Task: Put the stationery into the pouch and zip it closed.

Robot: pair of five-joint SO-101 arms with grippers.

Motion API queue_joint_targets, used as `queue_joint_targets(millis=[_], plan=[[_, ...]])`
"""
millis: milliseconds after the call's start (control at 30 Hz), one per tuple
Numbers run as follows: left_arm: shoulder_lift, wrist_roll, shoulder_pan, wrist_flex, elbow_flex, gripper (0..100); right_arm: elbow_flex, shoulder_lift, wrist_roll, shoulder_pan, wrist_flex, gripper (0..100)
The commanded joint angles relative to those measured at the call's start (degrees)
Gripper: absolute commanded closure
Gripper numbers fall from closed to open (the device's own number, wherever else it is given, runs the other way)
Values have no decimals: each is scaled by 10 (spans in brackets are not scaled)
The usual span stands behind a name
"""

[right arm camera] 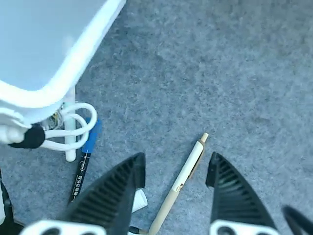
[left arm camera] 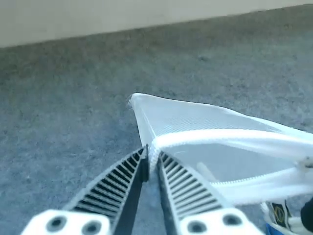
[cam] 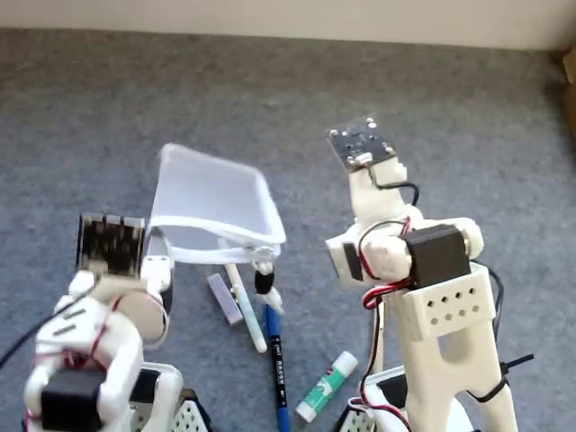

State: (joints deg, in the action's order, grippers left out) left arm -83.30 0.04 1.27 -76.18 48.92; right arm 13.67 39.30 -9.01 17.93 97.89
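The left gripper (left arm camera: 151,152) has its black ribbed fingers (left arm camera: 115,188) pressed together on the zip rim of the translucent white mesh pouch (left arm camera: 205,122), pinching one corner of the mouth. This holds the pouch mouth open and raised off the grey carpet (cam: 108,108).

The right gripper (right arm camera: 177,157) hangs with its fingers spread wide above a slim beige plastic pen (right arm camera: 185,183). The pen lies on the carpet near the pouch, off the corner with the black zip pull on its white cord loop (right arm camera: 34,137). Its long axis runs roughly the way the fingers point, slightly skewed, so the jaws should close across the barrel. I judge the right arm to be the nearer one, and the pouch mouth is just beside it.

Five loose pieces of stationery lie in front of the pouch mouth:
- the one beige pen
- one dark blue pen (cam: 276,369)
- one thin white pen (cam: 245,310), whose far end runs up to the mouth; I cannot tell whether it is inside
- one small lilac eraser block (cam: 224,298)
- one green-and-white glue stick (cam: 327,387), farthest from the pouch
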Motion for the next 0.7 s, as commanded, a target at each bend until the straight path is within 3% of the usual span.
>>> queue_joint_targets(millis=[0,233,567,667], plan=[[100,-2,11,-33,-98,993,-24,14,5,-38,-15,807],[138,-1,14,-58,-139,993,92,19,5,-74,-29,807],[138,-4,101,-56,-105,992,215,14,9,-87,-95,807],[138,-4,103,-55,-69,992,261,15,59,-87,-152,807]])
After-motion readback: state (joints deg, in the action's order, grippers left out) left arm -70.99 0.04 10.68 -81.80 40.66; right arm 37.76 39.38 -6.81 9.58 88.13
